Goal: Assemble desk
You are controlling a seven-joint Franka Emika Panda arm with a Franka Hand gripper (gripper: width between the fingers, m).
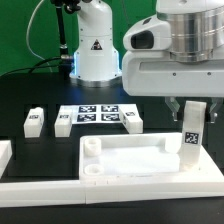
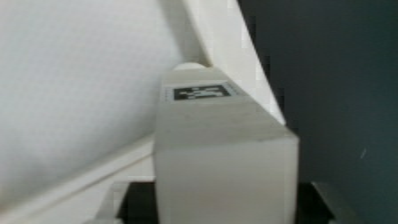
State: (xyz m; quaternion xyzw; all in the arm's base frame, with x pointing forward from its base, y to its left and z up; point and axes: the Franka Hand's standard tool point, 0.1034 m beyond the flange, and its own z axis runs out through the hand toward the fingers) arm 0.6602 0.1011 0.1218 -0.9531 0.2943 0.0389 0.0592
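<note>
- Desk tabletop [image 1: 140, 158], a white tray with a raised rim, lies flat on the black table [image 1: 30, 95] in the lower part of the exterior view. Two round sockets [image 1: 92, 147] show at its end toward the exterior view's left.
- The gripper [image 1: 192, 112] hangs over the tabletop's opposite end, toward the exterior view's right, and is clamped on one white square leg [image 1: 192, 135].
- That held leg stands upright, and its black-and-white tag [image 1: 190, 138] faces the exterior camera. Its lower end meets the tabletop's corner on that side. Whether it sits in a socket cannot be told.
- In the wrist view the held leg [image 2: 222, 150] fills the middle, with a small tag [image 2: 199, 93] near its far end. The dark fingers [image 2: 128, 205] press on either side of it. Its far end reaches the tabletop's rim [image 2: 222, 40], with the tray floor [image 2: 71, 80] on one side and the dark table [image 2: 338, 80] on the other.
- Three loose legs lie on the table beyond the tabletop's far long side: one [image 1: 33, 122] past its socket end, a second [image 1: 63, 124] near it, and a third [image 1: 131, 121] behind the tabletop's middle.
- The marker board [image 1: 97, 115] lies flat between the second and third loose legs, also behind the tabletop.
- A long white border rail [image 1: 110, 190] runs just beside the tabletop's near long side.
- The arm's white base [image 1: 95, 45] stands well behind the tabletop, past the marker board.
</note>
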